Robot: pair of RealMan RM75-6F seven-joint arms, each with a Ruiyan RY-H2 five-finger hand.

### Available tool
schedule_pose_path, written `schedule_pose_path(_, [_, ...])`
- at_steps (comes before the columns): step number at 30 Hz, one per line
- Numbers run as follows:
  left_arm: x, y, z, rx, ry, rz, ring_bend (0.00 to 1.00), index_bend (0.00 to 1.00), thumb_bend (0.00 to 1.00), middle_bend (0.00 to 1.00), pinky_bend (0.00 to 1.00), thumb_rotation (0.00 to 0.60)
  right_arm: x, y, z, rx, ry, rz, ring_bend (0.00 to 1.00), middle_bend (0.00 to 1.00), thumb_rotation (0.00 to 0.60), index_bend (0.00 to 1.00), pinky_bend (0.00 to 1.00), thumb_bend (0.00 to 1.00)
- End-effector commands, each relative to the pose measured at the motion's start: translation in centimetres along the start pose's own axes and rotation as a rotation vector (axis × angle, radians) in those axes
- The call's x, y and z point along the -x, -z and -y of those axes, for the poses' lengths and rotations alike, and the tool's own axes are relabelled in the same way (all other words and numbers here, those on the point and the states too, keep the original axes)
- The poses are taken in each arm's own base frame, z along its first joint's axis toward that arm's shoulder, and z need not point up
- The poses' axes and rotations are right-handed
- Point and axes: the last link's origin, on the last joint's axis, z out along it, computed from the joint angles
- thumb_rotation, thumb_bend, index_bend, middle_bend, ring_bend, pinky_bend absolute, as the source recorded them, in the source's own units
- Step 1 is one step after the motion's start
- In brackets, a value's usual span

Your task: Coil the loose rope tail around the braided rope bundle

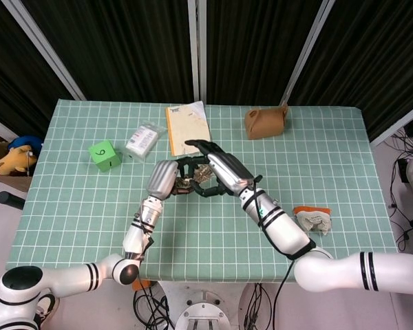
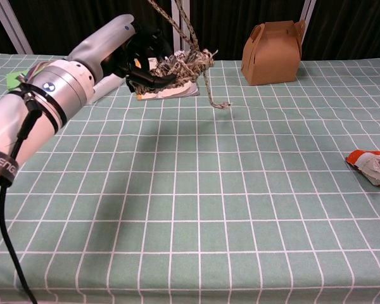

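The braided rope bundle (image 1: 194, 176) hangs above the table's middle, gripped at its left end by my left hand (image 1: 166, 178). In the chest view the same left hand (image 2: 137, 53) holds the frayed bundle (image 2: 189, 63) high at the back. My right hand (image 1: 217, 169) sits right over the bundle's other end, fingers curled, holding the loose rope tail (image 2: 175, 20). That tail runs up out of the chest view in two strands. Its free end (image 2: 219, 103) dangles below the bundle, just above the cloth. The right hand itself is out of the chest view.
A brown paper box (image 1: 266, 122) stands at the back right. A booklet (image 1: 188, 128), a white packet (image 1: 142, 139) and a green cube (image 1: 104, 155) lie at the back left. A crumpled orange-and-white wrapper (image 1: 314, 217) lies at the right, by my right forearm.
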Motion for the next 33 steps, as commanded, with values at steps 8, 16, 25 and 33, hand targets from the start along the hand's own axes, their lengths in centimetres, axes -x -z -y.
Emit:
schedule_pose_path(8, [-1.6, -1.2, 1.8, -0.119, 0.157, -0.105, 0.67, 0.74, 0.37, 0.74, 0.72, 0.600, 0.6, 3.5, -1.9, 0.000, 0.024, 0.034, 0.00, 0.10, 0.600, 0.80, 0.00, 0.51])
schedule_pose_path(16, [-3.8, -1.6, 2.5, -0.148, 0.205, -0.225, 0.67, 0.74, 0.37, 0.74, 0.72, 0.600, 1.3, 6.2, -4.0, 0.017, -0.001, 0.025, 0.00, 0.10, 0.600, 0.81, 0.00, 0.51])
schedule_pose_path(25, [-6.6, -1.6, 2.7, -0.131, 0.234, -0.383, 0.67, 0.74, 0.37, 0.74, 0.72, 0.600, 1.7, 8.8, -5.8, 0.076, -0.059, -0.050, 0.00, 0.10, 0.600, 0.81, 0.00, 0.51])
schedule_pose_path(33, [-10.0, -1.2, 2.7, -0.051, 0.066, -0.539, 0.67, 0.74, 0.37, 0.74, 0.72, 0.600, 1.3, 10.2, -6.7, 0.139, -0.085, -0.131, 0.00, 0.10, 0.600, 0.81, 0.00, 0.54])
